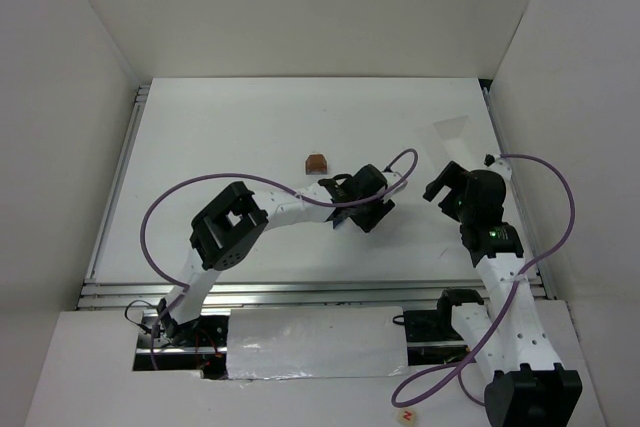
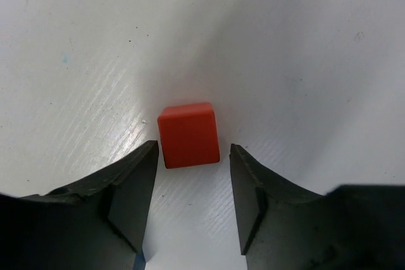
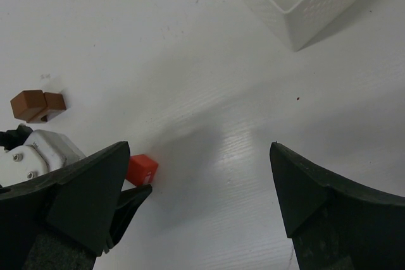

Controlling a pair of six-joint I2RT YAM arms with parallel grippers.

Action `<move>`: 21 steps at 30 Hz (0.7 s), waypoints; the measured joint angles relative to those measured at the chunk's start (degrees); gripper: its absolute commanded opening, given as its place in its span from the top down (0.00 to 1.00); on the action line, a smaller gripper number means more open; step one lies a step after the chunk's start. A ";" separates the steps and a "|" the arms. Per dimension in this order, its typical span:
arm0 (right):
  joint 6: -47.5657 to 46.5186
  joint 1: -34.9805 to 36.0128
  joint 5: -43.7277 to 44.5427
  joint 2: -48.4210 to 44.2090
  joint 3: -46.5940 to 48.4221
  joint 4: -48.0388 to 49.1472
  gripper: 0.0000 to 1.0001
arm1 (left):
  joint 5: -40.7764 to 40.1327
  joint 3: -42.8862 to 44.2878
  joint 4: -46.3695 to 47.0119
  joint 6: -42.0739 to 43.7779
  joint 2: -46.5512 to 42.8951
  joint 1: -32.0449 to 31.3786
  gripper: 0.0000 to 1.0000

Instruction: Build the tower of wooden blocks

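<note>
Cube (image 2: 188,135): smooth, red | left fingers (image 2: 130,194): apart, flanking it | right fingers (image 3: 329,207): wide, empty

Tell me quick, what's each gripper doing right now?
Left gripper: open, straddling the cube, not gripping it.
Right gripper: open, empty.

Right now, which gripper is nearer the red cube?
Left. The left gripper is down at the red cube, which sits at the mouth of its jaws, one finger on either side. The right gripper hangs open off to one side, well apart from the cube.
</note>
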 measured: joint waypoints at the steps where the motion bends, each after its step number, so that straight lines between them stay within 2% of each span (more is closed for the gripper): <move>1: -0.02 0.00 -0.02 0.00 0.00 0.00 0.00 | 0.02 0.00 0.20 -0.07 0.00 0.00 0.43; 11: -0.85 0.00 -1.33 -0.26 -0.15 0.81 0.00 | 0.42 0.00 1.62 0.35 0.00 0.00 0.78; 15: -3.41 -0.07 -5.64 -1.99 -1.95 3.82 0.00 | 0.74 -1.03 2.75 0.61 -0.24 0.26 0.88; 16: -4.33 -0.09 -7.34 -2.47 -2.47 4.63 0.00 | 1.11 -2.05 3.56 1.25 -0.83 0.42 0.94; 19: -8.24 -0.09 -14.88 -3.61 -3.61 8.11 0.00 | 3.15 -7.67 5.46 2.32 -5.09 1.20 0.97; 21: -10.93 0.26 -18.80 -3.89 -3.61 10.36 0.00 | 4.81 -14.10 6.78 3.50 -11.17 2.47 0.97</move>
